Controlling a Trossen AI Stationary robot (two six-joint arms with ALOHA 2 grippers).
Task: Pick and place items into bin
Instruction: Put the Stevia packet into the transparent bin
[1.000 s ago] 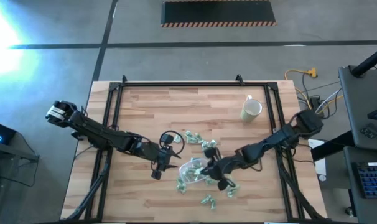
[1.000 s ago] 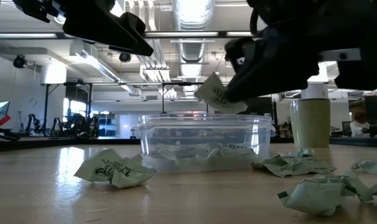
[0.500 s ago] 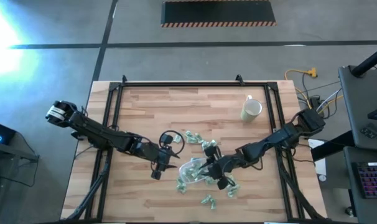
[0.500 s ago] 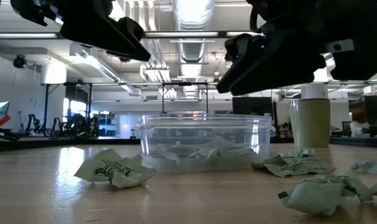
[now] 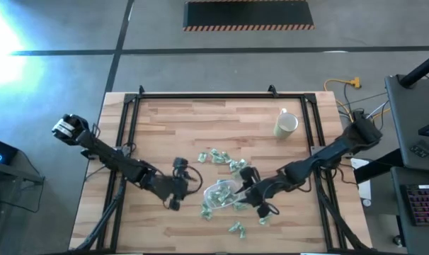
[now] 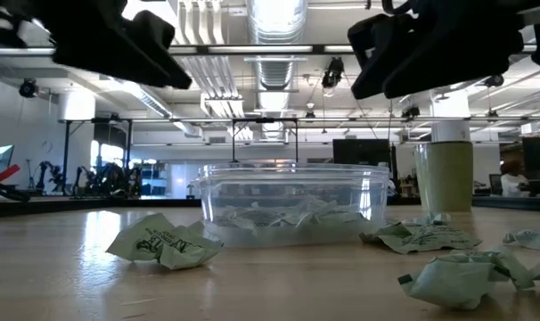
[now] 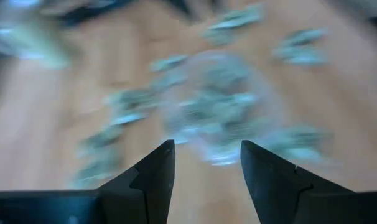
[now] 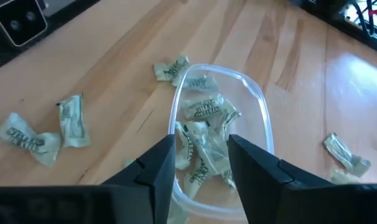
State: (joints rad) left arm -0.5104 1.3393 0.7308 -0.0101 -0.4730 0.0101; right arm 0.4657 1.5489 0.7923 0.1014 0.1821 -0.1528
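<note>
We see the left gripper [image 5: 178, 193] just left of the bin [image 5: 220, 193], jaws apart, empty. Loose items [image 5: 225, 162] ring the bin on the surface [image 5: 165, 127]; a mug [image 5: 286, 125] stands well apart. The right gripper [image 5: 244, 195] hovers at the bin's right rim, jaws apart, empty.

The bin [image 5: 220, 193] sits near the counter's [image 5: 165, 127] front middle, with several items [image 8: 201, 134] inside and more scattered around it. The left pincer [image 5: 190, 185] is just left of the bin, the right pincer [image 5: 246, 193] just right. A mug [image 5: 286, 125] stands well behind, toward the right.
</note>
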